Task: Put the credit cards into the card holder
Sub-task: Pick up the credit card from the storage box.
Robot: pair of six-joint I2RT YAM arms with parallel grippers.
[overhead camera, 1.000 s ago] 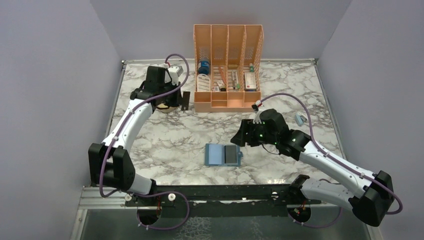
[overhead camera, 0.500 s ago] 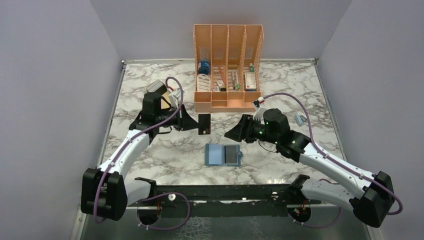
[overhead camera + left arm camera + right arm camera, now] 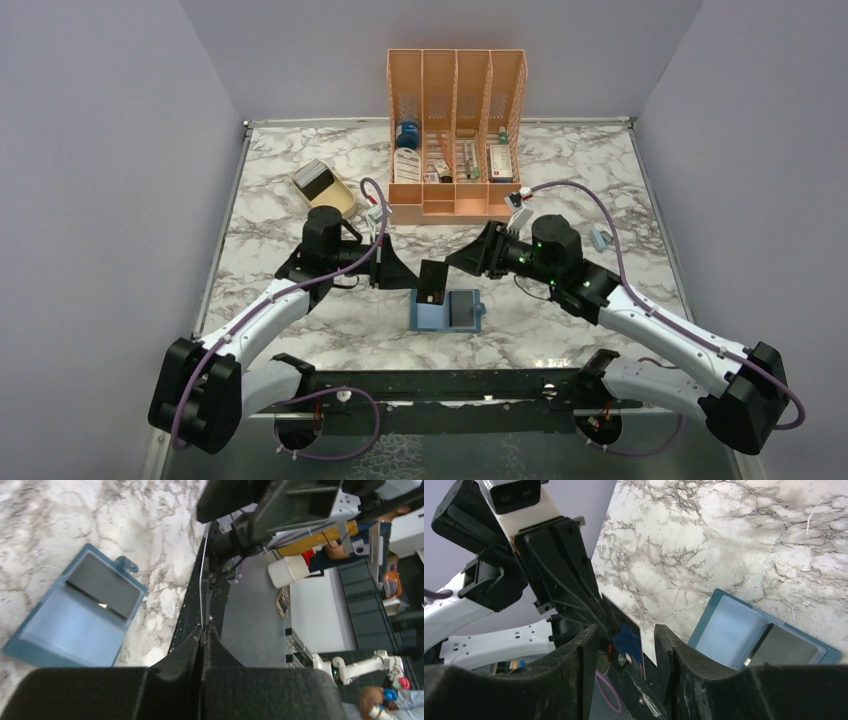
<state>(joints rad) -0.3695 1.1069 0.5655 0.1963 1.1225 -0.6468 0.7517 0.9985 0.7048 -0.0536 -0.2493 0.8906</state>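
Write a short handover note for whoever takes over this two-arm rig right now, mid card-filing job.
Left gripper: shut on a dark credit card, held over the card holder.
Right gripper: open, tips close to that card.
Card holder lies open and flat; another card sits in the beige tray.
Done: one card picked up. Left: pocket it, then the tray card.

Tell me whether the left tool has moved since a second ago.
Yes. The left tool, shut on a credit card, has come from left of the orange organiser, nearer and rightward, to the far edge of the card holder.
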